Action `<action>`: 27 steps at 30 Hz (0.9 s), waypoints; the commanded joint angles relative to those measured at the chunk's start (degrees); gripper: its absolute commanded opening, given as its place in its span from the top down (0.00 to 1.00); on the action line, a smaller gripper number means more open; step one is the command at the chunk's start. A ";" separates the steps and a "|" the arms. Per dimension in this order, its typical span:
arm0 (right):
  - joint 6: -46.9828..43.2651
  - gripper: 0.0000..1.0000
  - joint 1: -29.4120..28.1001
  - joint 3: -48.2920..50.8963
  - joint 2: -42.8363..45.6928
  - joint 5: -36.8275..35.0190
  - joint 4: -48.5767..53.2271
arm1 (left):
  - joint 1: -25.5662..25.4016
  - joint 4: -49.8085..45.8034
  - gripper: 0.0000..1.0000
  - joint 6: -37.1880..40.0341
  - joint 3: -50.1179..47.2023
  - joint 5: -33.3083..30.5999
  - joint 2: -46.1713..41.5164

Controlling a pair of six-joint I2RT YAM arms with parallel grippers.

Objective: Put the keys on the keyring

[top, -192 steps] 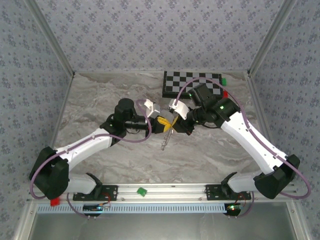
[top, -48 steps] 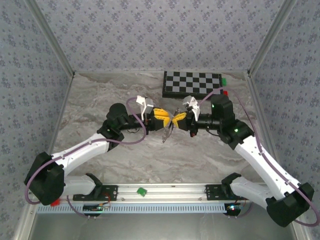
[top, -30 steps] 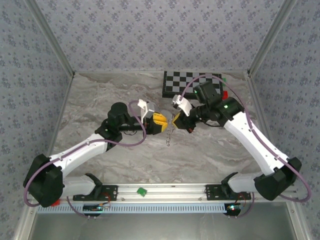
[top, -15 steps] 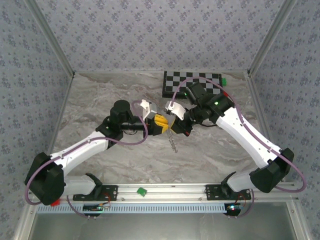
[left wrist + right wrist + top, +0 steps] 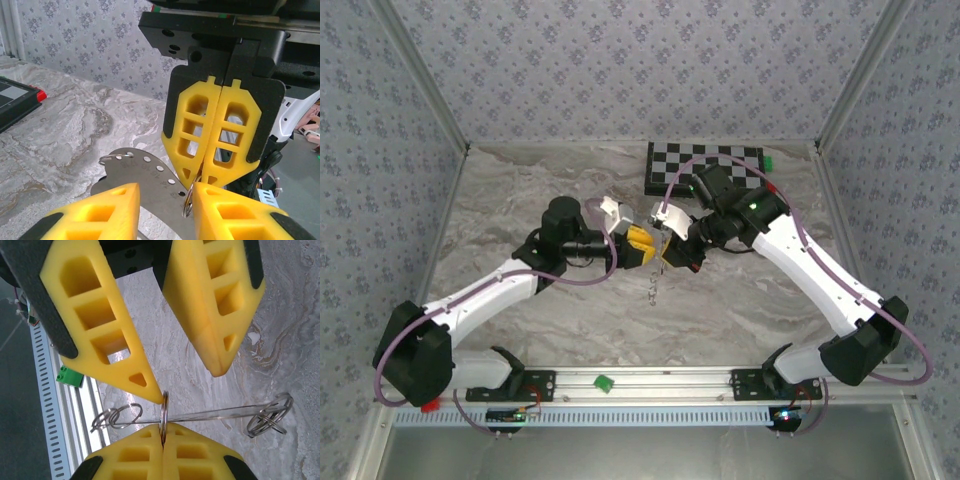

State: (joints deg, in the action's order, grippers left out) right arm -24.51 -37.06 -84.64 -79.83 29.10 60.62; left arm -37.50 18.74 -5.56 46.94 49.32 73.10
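Observation:
Above the middle of the table my two grippers meet tip to tip. My right gripper point(image 5: 670, 248) point(image 5: 163, 432) is shut on the thin steel keyring point(image 5: 163, 412) point(image 5: 188, 200). My left gripper point(image 5: 642, 243) point(image 5: 165, 192) stands open, one fingertip point(image 5: 159, 396) against the ring. A flat silver-grey key point(image 5: 145, 175) with a row of holes lies between the left fingers and seems to hang from the ring. It appears edge-on point(image 5: 215, 413) with small rings point(image 5: 117, 416) at its ends. More metal pieces dangle below point(image 5: 654, 287).
A chessboard point(image 5: 705, 167) lies at the back, with a green block point(image 5: 769, 160) and a red block point(image 5: 770, 187) at its right end. Another green block point(image 5: 604, 381) rests on the front rail point(image 5: 660, 378). A red block point(image 5: 428, 403) sits by the left base.
The right gripper has hardly moved, and the left one sits slightly further left. The dangling metal pieces have swung beneath them. The ring stays pinched.

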 commanded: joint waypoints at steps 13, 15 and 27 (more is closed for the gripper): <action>-0.62 1.00 -0.48 -0.79 0.74 0.96 -0.65 | -1.22 0.98 0.73 0.26 2.63 4.39 2.13; -0.61 1.00 -0.53 -0.72 0.64 0.89 -0.78 | -1.52 1.00 0.73 0.33 2.94 4.25 2.24; -0.71 1.00 -0.70 -0.49 0.57 0.98 -0.94 | -2.09 0.15 1.00 0.93 3.18 4.17 2.49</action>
State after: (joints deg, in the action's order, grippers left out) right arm -24.51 -37.17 -84.64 -79.83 28.14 60.34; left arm -39.11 18.24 -4.99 47.97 52.95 75.24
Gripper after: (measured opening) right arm 0.038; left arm 0.045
